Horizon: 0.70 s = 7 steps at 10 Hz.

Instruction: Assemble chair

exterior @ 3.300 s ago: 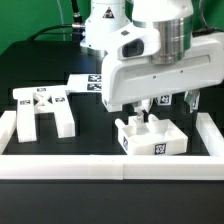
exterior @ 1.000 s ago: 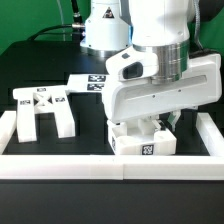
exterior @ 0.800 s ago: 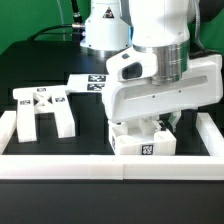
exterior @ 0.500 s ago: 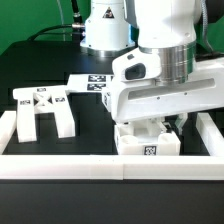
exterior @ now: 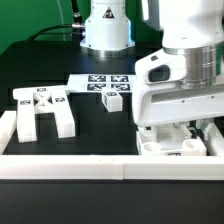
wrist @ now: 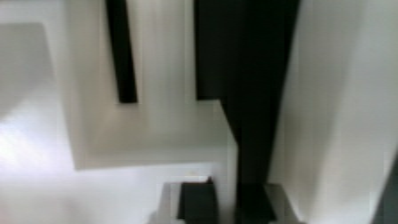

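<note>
Chair frame (exterior: 40, 110), cross-braced, stands at the exterior view's left beside the white rail (exterior: 60, 165), well apart from our gripper. Past the marker board (exterior: 88, 80) and a small tagged block (exterior: 112, 100), the seat block (exterior: 165, 150) lies directly beneath the gripper (exterior: 183, 133), long axis along the rail. We judge the jaws nearly shut. Whether they pinch anything is hidden.
</note>
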Available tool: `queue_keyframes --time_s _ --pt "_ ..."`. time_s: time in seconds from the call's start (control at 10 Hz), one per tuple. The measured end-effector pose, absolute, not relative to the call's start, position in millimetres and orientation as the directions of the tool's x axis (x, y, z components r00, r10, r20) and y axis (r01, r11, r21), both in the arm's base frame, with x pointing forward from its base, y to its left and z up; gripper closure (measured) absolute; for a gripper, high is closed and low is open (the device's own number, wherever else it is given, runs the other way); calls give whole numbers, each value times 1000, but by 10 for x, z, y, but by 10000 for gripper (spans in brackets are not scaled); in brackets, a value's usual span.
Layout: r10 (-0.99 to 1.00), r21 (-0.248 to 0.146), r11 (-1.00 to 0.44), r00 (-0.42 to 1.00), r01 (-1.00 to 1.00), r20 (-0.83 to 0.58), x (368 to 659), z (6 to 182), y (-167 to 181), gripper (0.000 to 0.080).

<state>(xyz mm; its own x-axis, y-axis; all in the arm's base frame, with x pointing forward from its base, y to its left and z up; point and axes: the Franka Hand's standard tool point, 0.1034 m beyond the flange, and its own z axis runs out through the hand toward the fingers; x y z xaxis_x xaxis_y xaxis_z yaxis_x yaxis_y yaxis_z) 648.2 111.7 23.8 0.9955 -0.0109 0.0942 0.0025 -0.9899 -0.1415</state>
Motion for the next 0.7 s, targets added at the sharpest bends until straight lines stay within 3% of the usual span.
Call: queue_keyframes --time_s 0.7 --pt "-21 -133 -991 997 -11 79 6513 227 1071 760"
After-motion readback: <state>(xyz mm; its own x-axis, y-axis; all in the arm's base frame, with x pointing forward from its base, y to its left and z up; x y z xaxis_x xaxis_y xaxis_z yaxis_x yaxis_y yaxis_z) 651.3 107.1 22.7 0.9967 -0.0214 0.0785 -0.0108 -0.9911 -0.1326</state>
